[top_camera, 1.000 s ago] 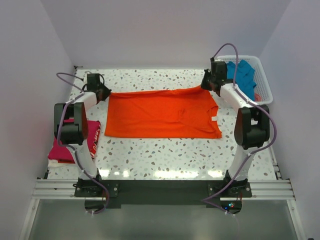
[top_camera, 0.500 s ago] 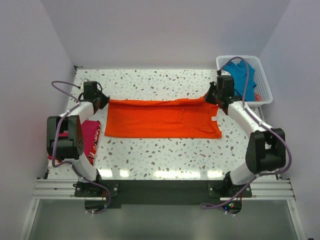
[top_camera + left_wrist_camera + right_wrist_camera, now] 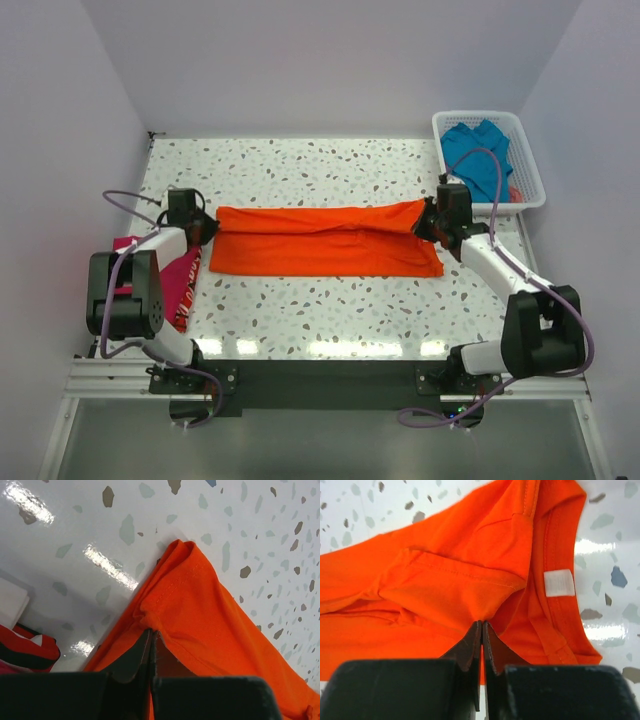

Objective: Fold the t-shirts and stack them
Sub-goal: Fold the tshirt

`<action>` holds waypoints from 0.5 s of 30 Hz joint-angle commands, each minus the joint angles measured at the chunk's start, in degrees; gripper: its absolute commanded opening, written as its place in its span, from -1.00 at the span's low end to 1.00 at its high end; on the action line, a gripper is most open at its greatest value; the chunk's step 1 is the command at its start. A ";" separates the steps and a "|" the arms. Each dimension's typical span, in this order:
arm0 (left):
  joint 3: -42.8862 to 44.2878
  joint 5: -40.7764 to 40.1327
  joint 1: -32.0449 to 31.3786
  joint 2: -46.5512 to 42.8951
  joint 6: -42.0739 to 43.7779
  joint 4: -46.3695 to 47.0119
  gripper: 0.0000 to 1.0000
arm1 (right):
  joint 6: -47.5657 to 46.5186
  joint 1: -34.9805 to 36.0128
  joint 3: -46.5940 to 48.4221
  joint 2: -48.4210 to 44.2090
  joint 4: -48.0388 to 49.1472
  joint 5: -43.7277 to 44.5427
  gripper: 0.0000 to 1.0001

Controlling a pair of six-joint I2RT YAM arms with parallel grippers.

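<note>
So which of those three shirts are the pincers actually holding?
The orange shirt: the left pincer and right pincer each pinch one end. The pink shirt lies loose at the table's left edge; the blue shirt sits in the basket.

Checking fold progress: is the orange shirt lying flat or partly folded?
Partly folded: left pincer and right pincer hold the shirt by its far edge, doubled over the lower layer, short of the near hem.

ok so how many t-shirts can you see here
3. The orange t-shirt lies across the middle of the table, the magenta-pink t-shirt sits at the left edge, the teal-blue t-shirt is in the white basket, far right. More may hide under the last two.
</note>
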 commanded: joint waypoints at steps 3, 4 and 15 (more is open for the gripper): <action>-2.51 -0.79 0.58 -4.29 -1.82 3.49 -0.37 | 1.76 0.15 -3.35 -2.67 2.63 -0.25 -0.65; -3.30 -0.96 0.58 -5.86 -1.82 3.41 -0.17 | 1.67 0.06 -3.27 -3.10 2.02 -1.47 -0.34; 2.66 -6.75 -6.33 -6.06 1.08 -2.47 -0.05 | -0.97 0.58 6.65 4.44 0.43 -0.70 0.04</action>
